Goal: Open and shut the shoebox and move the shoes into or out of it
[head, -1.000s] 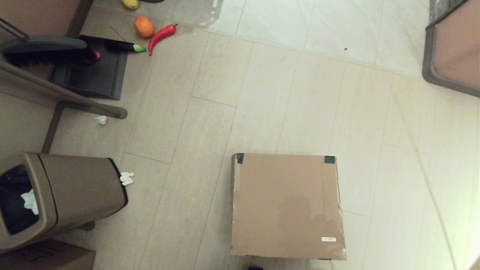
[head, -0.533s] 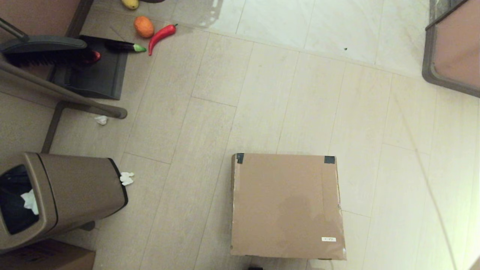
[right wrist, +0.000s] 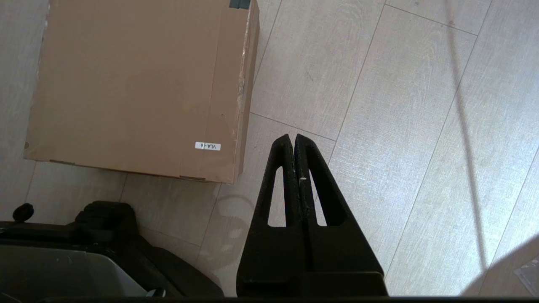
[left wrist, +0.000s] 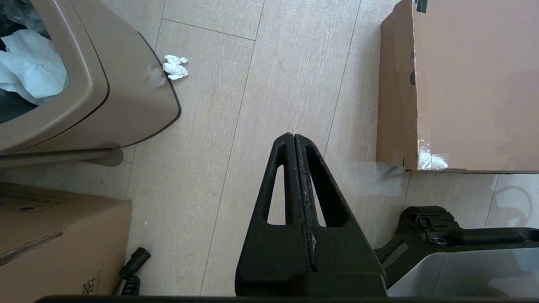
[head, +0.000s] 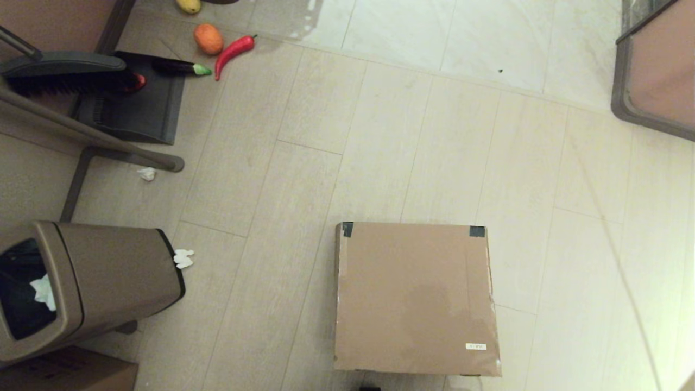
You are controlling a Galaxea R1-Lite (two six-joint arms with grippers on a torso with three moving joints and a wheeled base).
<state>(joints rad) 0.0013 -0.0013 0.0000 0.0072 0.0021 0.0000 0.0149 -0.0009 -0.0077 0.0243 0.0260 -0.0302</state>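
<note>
We see the shoebox (head: 415,298) lying flat on the floor (head: 380,136), lid down and closed, near the floor's near edge in the head view and a little right of centre. Black tape (head: 477,231) marks the two far lid corners, and a small white label (head: 475,346) sits near the box's near right corner. The shoes do not show in any view.

Neither arm reaches into the head view. The left gripper (left wrist: 293,136) hangs over bare floor, its fingers (left wrist: 282,168) clenched together on nothing; the shoebox's left side wall lies near the tips but apart from them (a strip of floor shows between). The right gripper (right wrist: 293,136) likewise hangs over bare floor with its fingers (right wrist: 284,168) pressed shut and empty, the box's near right corner just beside them, not touching.

A brown trash bin (head: 92,282) with crumpled white paper inside stands well to the box's left, and a wad of tissue (head: 183,258) lies by it. A plain cardboard box (head: 70,374) peeks in at the near left corner. Toward the far left corner lie a dustpan (head: 136,108), a red chili (head: 233,51), and an orange fruit (head: 208,39).
</note>
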